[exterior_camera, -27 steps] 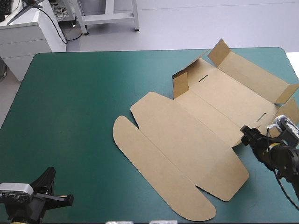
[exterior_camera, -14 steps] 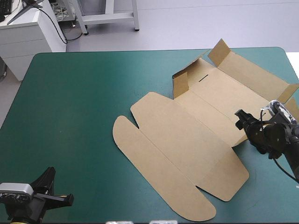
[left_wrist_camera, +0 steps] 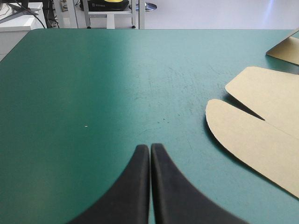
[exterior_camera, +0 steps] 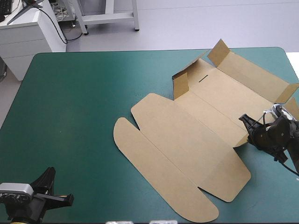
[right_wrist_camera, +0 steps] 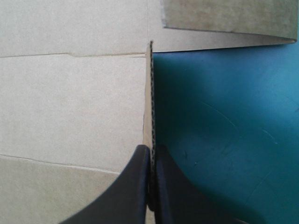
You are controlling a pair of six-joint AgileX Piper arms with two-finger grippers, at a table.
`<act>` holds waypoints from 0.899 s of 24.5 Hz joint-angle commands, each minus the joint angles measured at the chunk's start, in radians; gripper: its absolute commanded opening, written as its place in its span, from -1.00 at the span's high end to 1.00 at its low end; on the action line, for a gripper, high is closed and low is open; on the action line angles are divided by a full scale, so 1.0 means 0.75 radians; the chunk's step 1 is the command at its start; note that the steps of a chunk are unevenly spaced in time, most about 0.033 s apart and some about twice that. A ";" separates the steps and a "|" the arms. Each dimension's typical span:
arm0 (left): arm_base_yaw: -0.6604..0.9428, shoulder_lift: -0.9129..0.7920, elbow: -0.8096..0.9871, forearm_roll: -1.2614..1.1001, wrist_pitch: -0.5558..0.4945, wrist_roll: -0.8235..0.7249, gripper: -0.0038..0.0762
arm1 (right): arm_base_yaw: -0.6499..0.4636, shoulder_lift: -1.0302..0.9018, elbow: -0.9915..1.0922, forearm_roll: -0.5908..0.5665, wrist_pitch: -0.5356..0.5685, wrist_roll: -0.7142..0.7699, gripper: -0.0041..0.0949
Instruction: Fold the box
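Observation:
The brown box lies as a cut sheet over the table's middle and right, its long rounded lid flap flat toward the front. Short walls stand raised at its far end. My right gripper sits at the sheet's right side, shut on a small side flap. In the right wrist view that flap stands on edge between the black fingers of the right gripper. My left gripper rests at the front left corner, shut and empty. From the left wrist, the left gripper has the rounded flap ahead and to one side.
A wide stretch of teal-green cover lies between the left gripper and the box. The sheet's far right wall reaches close to the table's right edge.
My right gripper has moved in over the box's right side flap and gone from open to shut on it; the flap now stands up. The left arm has not moved.

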 commanded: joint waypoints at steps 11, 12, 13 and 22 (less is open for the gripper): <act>-0.009 -0.007 -0.026 -0.025 -0.098 -0.006 0.92 | -0.013 0.103 -0.081 0.378 0.005 -0.991 0.95; -0.009 -0.007 -0.026 -0.025 -0.098 -0.006 0.92 | -0.011 0.122 -0.103 0.399 0.026 -1.034 0.95; -0.009 -0.007 -0.026 -0.025 -0.098 -0.006 0.92 | -0.011 0.137 -0.130 0.411 0.047 -1.066 0.95; -0.009 -0.007 -0.026 -0.025 -0.098 -0.006 0.92 | 0.136 0.331 -0.520 0.232 0.358 -1.138 0.91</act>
